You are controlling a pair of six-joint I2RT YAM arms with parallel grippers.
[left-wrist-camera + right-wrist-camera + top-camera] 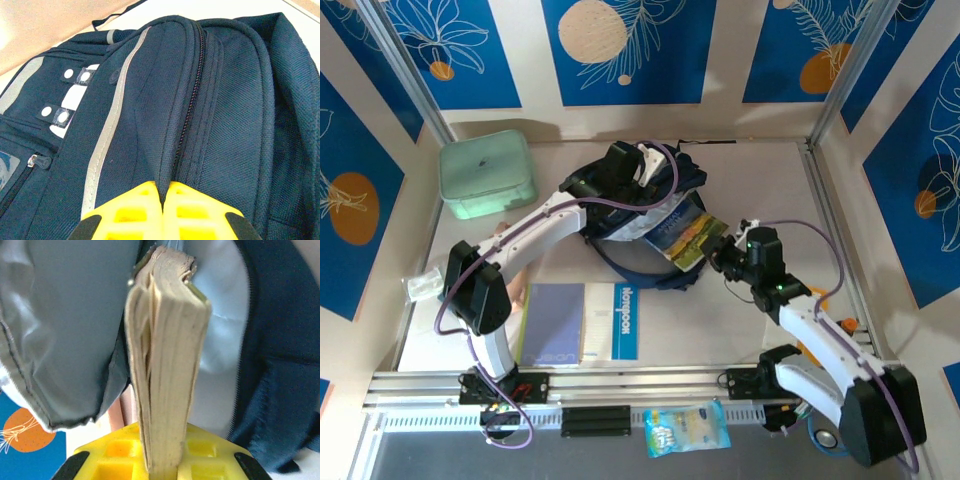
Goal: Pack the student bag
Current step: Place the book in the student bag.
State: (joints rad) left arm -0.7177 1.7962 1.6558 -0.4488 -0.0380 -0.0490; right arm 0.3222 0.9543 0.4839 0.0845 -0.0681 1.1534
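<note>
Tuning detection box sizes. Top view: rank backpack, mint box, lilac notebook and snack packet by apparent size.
1. student bag
2. mint box
3. lilac notebook and snack packet look about alike. The packet lies nearer the camera, so I won't rank them.

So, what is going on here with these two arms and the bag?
The robot is packing the dark navy fabric backpack. The left gripper is shut on a fold of fabric beside the backpack's zip, apparently to hold the opening up. The right gripper is clamped on a thick book with a colourful cover, whose far end is already in the pale-lined opening. A lilac notebook and a white and blue book lie on the table, not yet packed.
</note>
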